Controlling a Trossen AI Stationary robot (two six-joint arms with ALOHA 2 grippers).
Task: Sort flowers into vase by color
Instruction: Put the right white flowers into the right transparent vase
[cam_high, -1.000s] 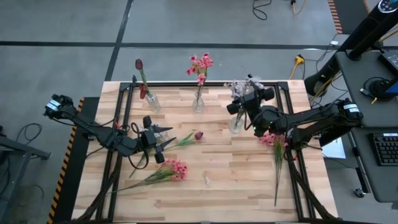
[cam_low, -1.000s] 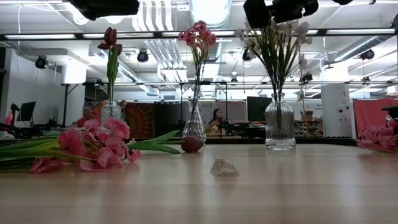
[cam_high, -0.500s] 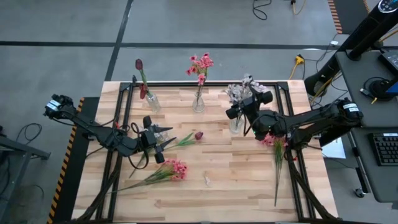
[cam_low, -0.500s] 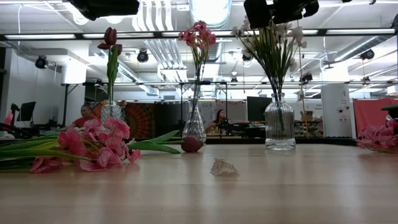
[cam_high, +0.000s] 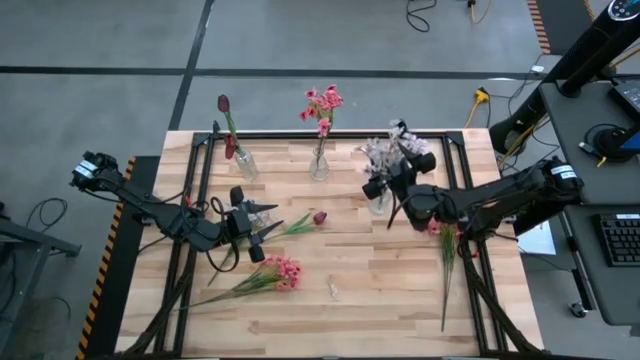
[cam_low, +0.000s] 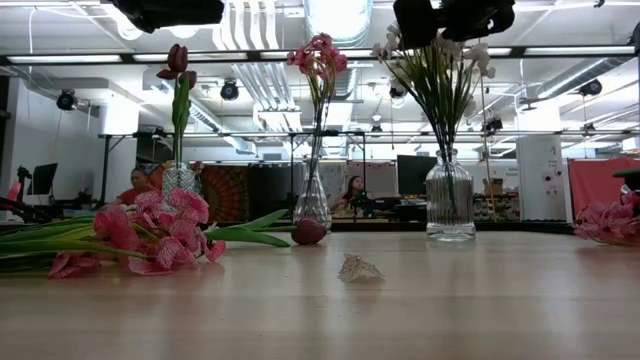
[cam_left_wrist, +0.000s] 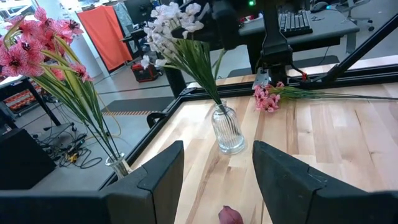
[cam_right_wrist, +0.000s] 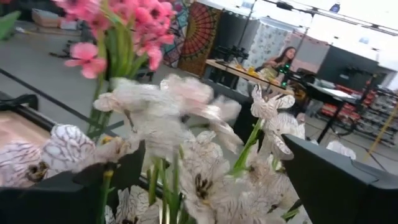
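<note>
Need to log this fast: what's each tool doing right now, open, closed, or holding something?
Left tool: open, holding nothing, high above the table, left of the red tulip bud.
Right tool: open, holding nothing, above the white flowers.

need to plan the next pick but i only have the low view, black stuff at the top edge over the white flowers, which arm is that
Observer: The right gripper, beside the white spray in the ribbed vase. Its fingers are open, holding nothing.
Operator: where's the left one
Observer: The left gripper hovers high, fingers apart, pointing at the loose red tulip on the table.
Operator: anything pink i can't see on the right
Observer: One pink stem lies flat under the right arm; you see only its blooms at your right edge.
</note>
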